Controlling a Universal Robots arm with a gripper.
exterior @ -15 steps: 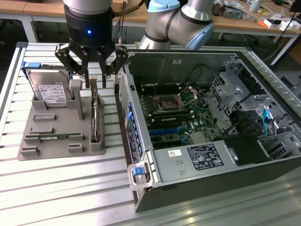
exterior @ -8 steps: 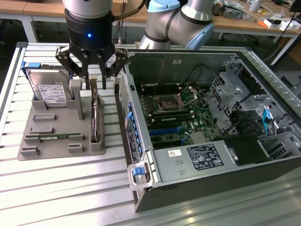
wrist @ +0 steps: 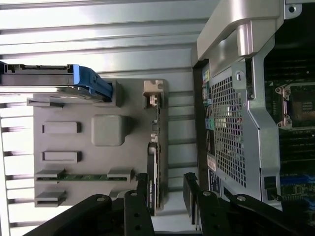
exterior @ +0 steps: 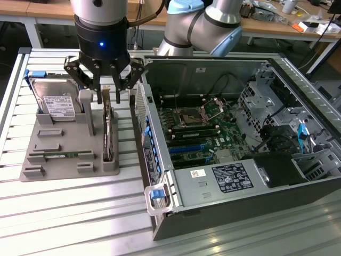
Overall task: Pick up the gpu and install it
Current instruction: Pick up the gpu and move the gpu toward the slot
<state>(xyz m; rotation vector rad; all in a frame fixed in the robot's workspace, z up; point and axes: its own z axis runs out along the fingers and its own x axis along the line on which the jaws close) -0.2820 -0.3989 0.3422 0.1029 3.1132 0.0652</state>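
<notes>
Black gripper (exterior: 108, 96) over upright gpu (exterior: 108, 133) — jaws part open, grey holder (exterior: 69, 141) beneath

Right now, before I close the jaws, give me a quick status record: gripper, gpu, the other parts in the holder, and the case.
gpu: on edge in the grey holder, not yet gripped
gripper: open, straddling the gpu's top edge
grey holder: on the slatted table, beside the case
hard drive: propped in the holder
memory stick: on edge in its slot
case: open, motherboard exposed
</notes>
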